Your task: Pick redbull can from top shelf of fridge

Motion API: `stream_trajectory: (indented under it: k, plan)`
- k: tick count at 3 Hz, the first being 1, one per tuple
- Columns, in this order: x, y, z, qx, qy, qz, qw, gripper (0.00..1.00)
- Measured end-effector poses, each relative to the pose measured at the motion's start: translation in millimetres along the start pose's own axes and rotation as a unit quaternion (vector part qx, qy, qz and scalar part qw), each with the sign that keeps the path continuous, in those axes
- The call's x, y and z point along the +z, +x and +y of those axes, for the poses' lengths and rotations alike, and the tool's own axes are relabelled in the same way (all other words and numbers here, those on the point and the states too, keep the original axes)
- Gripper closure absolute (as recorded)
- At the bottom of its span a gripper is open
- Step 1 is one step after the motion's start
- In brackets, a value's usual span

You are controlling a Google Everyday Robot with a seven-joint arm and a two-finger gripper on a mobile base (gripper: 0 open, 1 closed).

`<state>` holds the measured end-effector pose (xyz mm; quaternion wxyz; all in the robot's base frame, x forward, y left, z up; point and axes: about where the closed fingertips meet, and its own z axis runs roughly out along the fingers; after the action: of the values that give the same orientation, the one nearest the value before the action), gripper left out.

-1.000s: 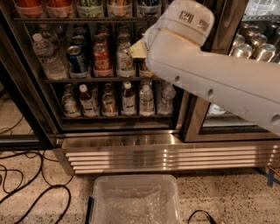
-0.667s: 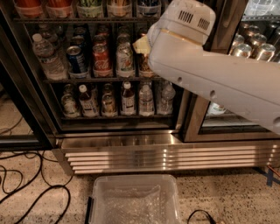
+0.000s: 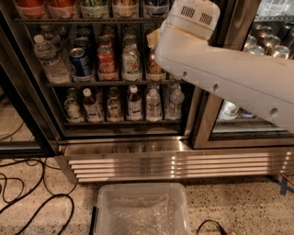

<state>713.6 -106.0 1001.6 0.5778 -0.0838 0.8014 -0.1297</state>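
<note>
The fridge (image 3: 138, 158) fills the view, with black-framed glass doors and a ribbed steel grille. The top shelf (image 3: 87, 20) is a thin black rail at the upper edge, lined with clear trays showing only can bottoms. A bluish can bottom (image 3: 156, 6) at the shelf's right end may be the redbull can; I cannot tell for sure. My white arm (image 3: 229, 78) reaches in from the right. My gripper (image 3: 154, 38) is mostly hidden behind the wrist housing (image 3: 193, 16). Only a tan part shows, just below the top shelf's right end.
The middle shelf holds a water bottle (image 3: 48, 57), a Pepsi can (image 3: 81, 62), a red cola can (image 3: 106, 62) and other drinks. Small bottles (image 3: 133, 103) stand below. Silver cans (image 3: 262, 43) sit behind the right door. A clear plastic bin (image 3: 142, 211) and cables (image 3: 23, 183) lie on the floor.
My arm has risen and shifted right. The gripper's tan part has moved from in front of the middle-shelf cans up to just under the top shelf rail.
</note>
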Motion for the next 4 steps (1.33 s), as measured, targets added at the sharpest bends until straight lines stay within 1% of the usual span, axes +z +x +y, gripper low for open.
stream_trajectory:
  k: [1, 2, 3, 4]
  plan:
    - [14.5, -1.5, -15.7, 0.079, 0.029, 0.001, 0.9964, 0.03]
    - [22.9, -2.7, -24.3, 0.125, 0.045, -0.003, 0.9912, 0.0]
    - [27.9, -7.5, -32.4, 0.15, 0.058, -0.01, 0.9869, 0.08]
    - [29.5, -12.9, -36.7, 0.162, 0.062, -0.019, 0.9846, 0.13]
